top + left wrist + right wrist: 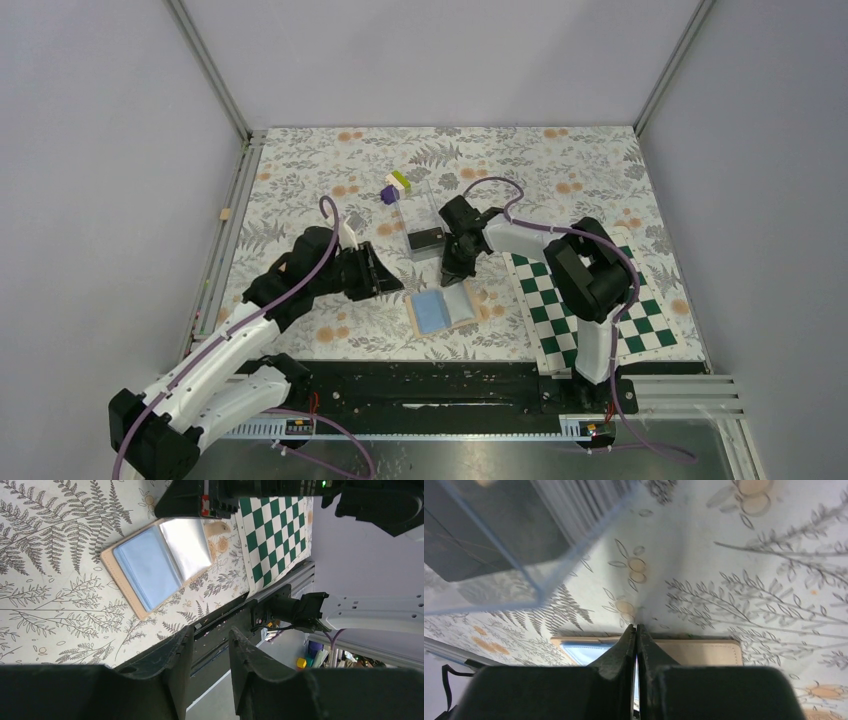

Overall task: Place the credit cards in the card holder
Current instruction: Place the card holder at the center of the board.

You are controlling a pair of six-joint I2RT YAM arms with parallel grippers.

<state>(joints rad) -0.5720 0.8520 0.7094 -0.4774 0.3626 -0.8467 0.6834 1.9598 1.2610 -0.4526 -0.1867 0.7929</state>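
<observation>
Far left, we list the left gripper [211,632], its jaws apart with nothing between them, near the card holder's left side.

Next we list a purple-green-white block cluster [395,186] at the far end of a clear plastic case [415,205]. A stack of credit cards, a black one on top, lies in the case's near end.

Just nearer, the card holder [440,310] lies open on the floral table [300,160], blue lining up.

The right gripper [636,627] stands over its far edge with fingers pressed together. We cannot tell whether they pinch anything.

Rightmost we list a green-white checkerboard [650,322].
</observation>
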